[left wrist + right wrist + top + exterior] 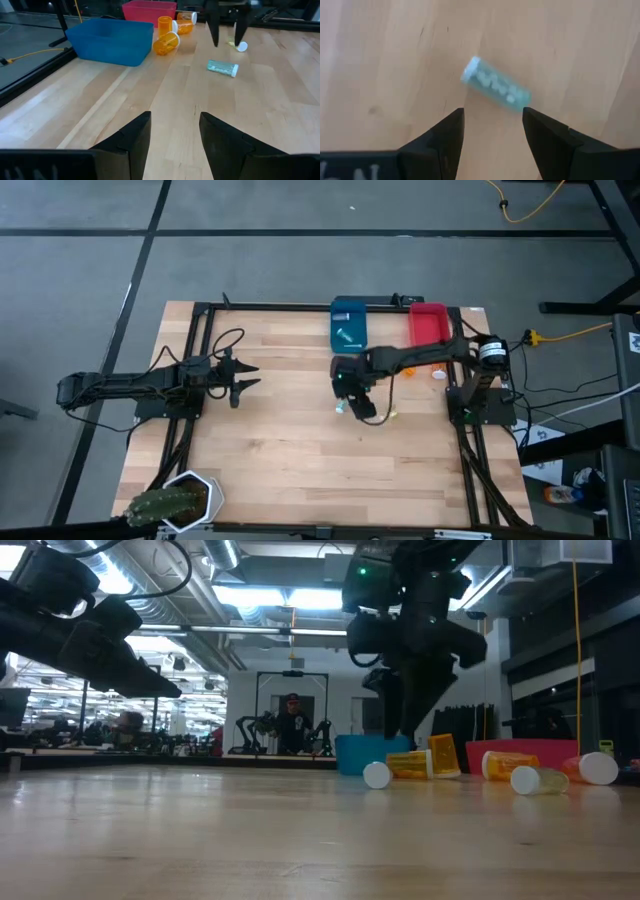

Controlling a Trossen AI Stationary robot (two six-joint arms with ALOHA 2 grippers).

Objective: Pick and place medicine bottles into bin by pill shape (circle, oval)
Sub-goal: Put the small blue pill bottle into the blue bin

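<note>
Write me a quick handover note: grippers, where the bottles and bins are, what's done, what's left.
Right gripper: open, empty, poised above the teal bottle lying on its side mid-table.
Left gripper: open, empty, waiting over the table's left side.
Bins: blue bin holds two bottles; red bin shows nothing inside.
Left to sort: the teal bottle, the orange bottles beside the bins, and a pale one nearby.

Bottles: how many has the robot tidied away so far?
Two bottles already lie in the blue bin. The right end effector hangs open over a teal bottle lying on the table, gripping nothing. Orange bottles wait beside the bins; the red bin looks empty.
</note>
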